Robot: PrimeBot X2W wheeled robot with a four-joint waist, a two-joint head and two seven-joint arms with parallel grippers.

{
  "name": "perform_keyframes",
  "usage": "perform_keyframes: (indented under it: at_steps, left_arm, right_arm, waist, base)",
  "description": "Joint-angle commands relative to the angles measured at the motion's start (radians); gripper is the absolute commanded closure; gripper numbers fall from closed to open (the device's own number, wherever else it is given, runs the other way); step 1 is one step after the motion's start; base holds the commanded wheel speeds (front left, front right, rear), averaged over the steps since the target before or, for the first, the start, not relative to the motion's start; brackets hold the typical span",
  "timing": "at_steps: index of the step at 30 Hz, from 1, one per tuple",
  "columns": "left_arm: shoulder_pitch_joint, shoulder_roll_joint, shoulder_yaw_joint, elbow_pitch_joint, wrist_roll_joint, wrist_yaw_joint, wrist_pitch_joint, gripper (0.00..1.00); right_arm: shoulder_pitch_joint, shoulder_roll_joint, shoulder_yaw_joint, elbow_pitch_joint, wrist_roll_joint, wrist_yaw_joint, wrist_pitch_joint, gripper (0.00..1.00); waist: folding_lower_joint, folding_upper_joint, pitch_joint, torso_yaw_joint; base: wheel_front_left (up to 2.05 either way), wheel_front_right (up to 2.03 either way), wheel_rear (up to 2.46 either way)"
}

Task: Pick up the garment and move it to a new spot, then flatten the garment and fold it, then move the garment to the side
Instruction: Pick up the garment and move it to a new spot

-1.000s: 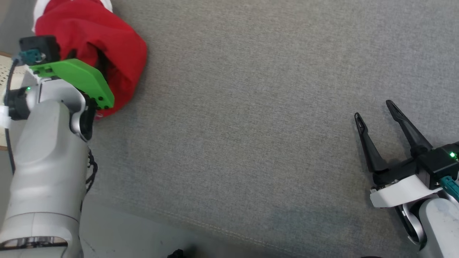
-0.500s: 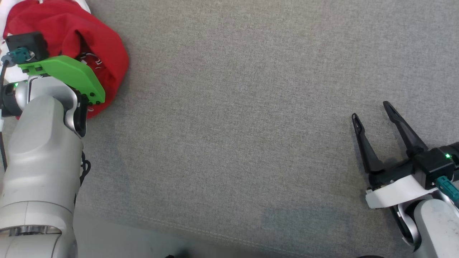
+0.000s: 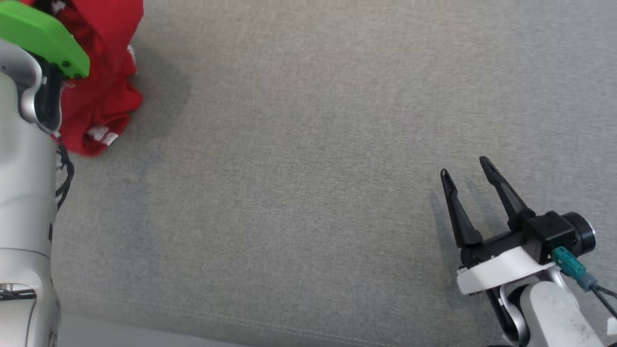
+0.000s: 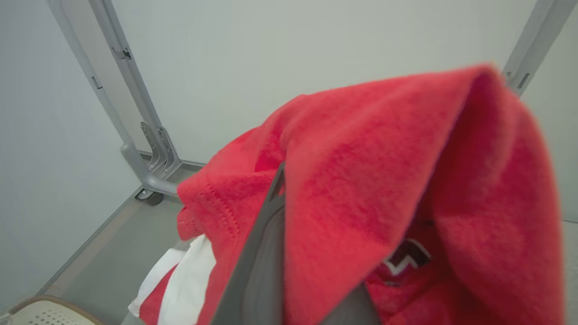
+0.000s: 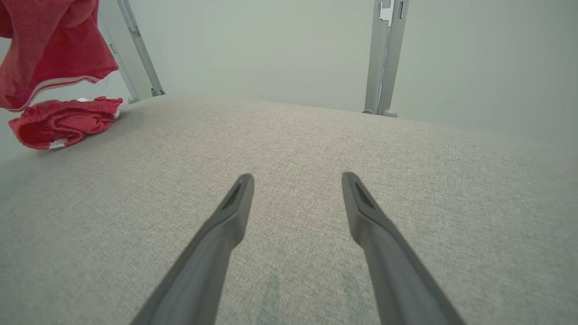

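Observation:
The garment [image 3: 103,86] is red with white trim, bunched at the far left of the grey surface. In the left wrist view its cloth [image 4: 384,180] drapes over my left gripper [image 4: 285,180], which is shut on a fold of it; one finger is buried in the fabric. From the right wrist view the garment [image 5: 49,49] hangs in the air, with its lower end lying on the surface. My right gripper [image 3: 463,166] stands open at the lower right, low over bare fabric and far from the garment; nothing lies between its fingers [image 5: 226,216].
The grey upholstered surface [image 3: 308,168] spreads wide, and its stitched front edge [image 3: 193,318] runs along the bottom. Grey metal frame posts [image 5: 384,54] stand behind it against a pale wall. My left forearm [image 3: 24,168] with its green mount [image 3: 43,36] covers the left edge.
My left gripper has shut on the garment and raised it, so the cloth now hangs instead of lying heaped. The head camera has shifted. My right gripper stays open.

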Motion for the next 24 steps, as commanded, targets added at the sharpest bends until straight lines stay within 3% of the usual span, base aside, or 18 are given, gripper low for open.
perform_keyframes:
  at_steps: [1, 10, 18, 24]
  left_arm:
    - [-0.011, 0.006, -0.019, -0.045, -0.016, -0.002, 0.024, 1.00]
    - [0.079, 0.016, -0.116, -0.374, -0.107, -0.002, 0.182, 1.00]
    - [0.289, -0.071, -0.206, -0.661, -0.149, 0.024, 0.274, 1.00]
    - [0.448, -0.120, -0.326, -0.704, -0.069, 0.056, 0.243, 1.00]
  right_arm:
    - [0.020, 0.010, -0.006, 0.005, 0.007, 0.000, 0.000, 0.00]
    - [0.046, 0.059, -0.014, 0.010, 0.012, 0.000, -0.001, 0.00]
    - [0.052, 0.078, -0.020, 0.003, 0.014, 0.000, 0.000, 0.00]
    - [0.069, 0.085, -0.034, -0.011, 0.012, 0.000, -0.001, 0.00]
  waist:
    - [0.0000, 0.0000, -0.062, -0.066]
    - [0.0000, 0.0000, -0.116, -0.181]
    - [0.0000, 0.0000, -0.152, -0.343]
    - [0.0000, 0.0000, -0.150, -0.453]
  base:
    - [0.00, 0.00, 0.00]
    - [0.00, 0.00, 0.00]
    - [0.00, 0.00, 0.00]
    - [0.00, 0.00, 0.00]
